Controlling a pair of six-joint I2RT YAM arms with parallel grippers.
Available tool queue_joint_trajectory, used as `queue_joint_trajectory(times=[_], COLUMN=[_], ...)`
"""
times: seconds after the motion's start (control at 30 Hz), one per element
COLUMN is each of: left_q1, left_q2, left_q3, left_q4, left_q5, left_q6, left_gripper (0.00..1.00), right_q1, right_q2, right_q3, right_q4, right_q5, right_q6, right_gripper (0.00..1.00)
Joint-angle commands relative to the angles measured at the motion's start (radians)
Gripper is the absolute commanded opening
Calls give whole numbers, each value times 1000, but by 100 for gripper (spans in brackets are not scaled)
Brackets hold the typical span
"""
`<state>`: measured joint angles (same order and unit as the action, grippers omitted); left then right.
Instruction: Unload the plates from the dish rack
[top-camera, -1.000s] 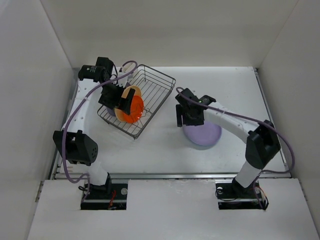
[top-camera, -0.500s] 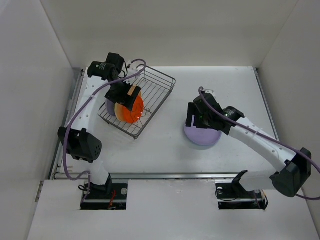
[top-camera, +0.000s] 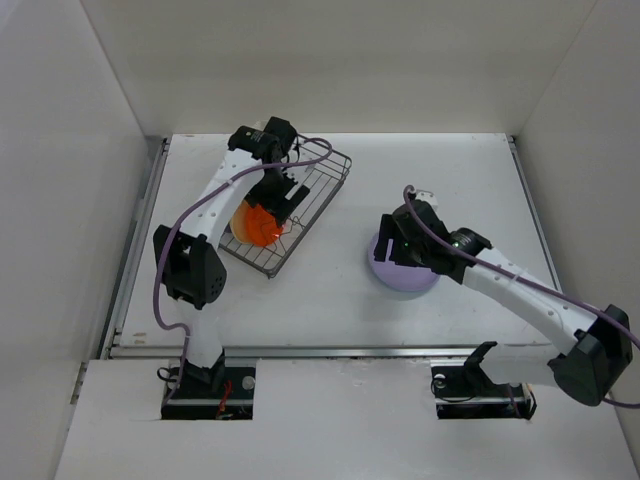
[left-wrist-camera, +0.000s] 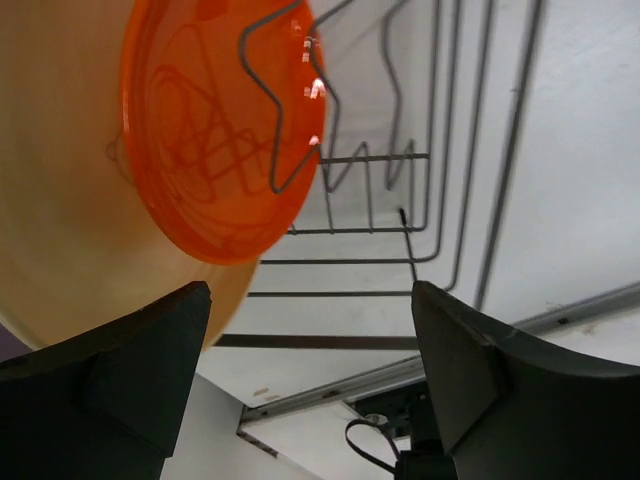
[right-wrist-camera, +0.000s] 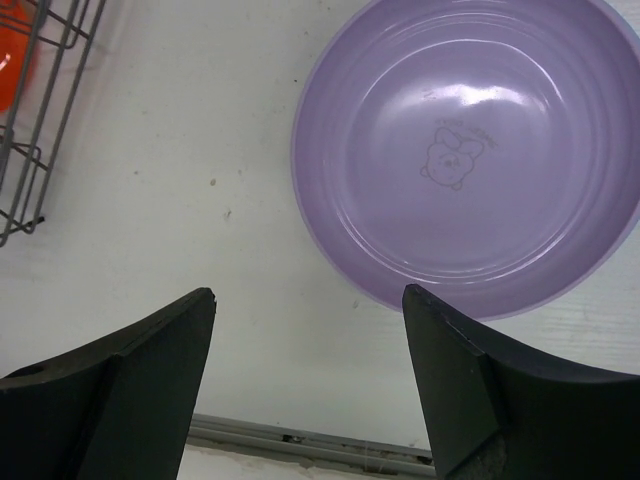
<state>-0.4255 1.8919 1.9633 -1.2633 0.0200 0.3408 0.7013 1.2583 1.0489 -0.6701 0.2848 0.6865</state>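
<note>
The dark wire dish rack sits at the table's back left. A red-orange plate stands on edge in it, with a tan plate right behind it in the left wrist view, where the red-orange plate is also close. My left gripper is open and empty above the rack, next to these plates. A lavender plate lies flat on the table at centre right, also in the right wrist view. My right gripper is open and empty well above its left rim.
White walls enclose the table on three sides. A metal rail runs along the table's near edge. The rack's corner shows at the upper left of the right wrist view.
My left gripper has shifted a little right over the rack, still by the plates it was over. My right arm has risen a little, its gripper staying by the lavender plate.
</note>
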Motion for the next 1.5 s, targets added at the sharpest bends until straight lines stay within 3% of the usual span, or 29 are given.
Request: queue_joint_trajectory(times=[0.0, 0.13, 0.4, 0.63, 0.8, 0.83, 0.87, 1.13, 1.47], left_q1=[16, 16, 16, 83, 93, 93, 93, 83, -5], left_q2=[-4, 33, 177, 219, 197, 181, 159, 38, -48], left_q3=[-27, -12, 66, 66, 66, 77, 77, 170, 322], left_q4=[54, 111, 76, 85, 65, 55, 54, -5, -82], left_q5=[-129, -232, -223, -172, -123, -123, -123, -124, -85], left_q6=[-33, -33, -33, -65, -65, -65, -65, -65, -65], left_gripper=[79, 82, 82, 67, 21, 7, 1, 0, 0], right_q1=[4, -8, -17, -17, -17, -17, -17, -17, -17], right_q2=[-112, -146, -112, -149, -200, -200, -200, -212, -255], right_q3=[-29, -61, -52, -61, -70, -70, -70, -12, -24], right_q4=[93, 93, 70, 49, 26, 26, 14, -33, -33], right_q5=[33, 65, 86, 76, 76, 76, 76, 67, 67], right_q6=[39, 51, 51, 60, 83, 84, 84, 104, 134], right_gripper=[82, 82, 83, 83, 83, 83, 83, 83, 83])
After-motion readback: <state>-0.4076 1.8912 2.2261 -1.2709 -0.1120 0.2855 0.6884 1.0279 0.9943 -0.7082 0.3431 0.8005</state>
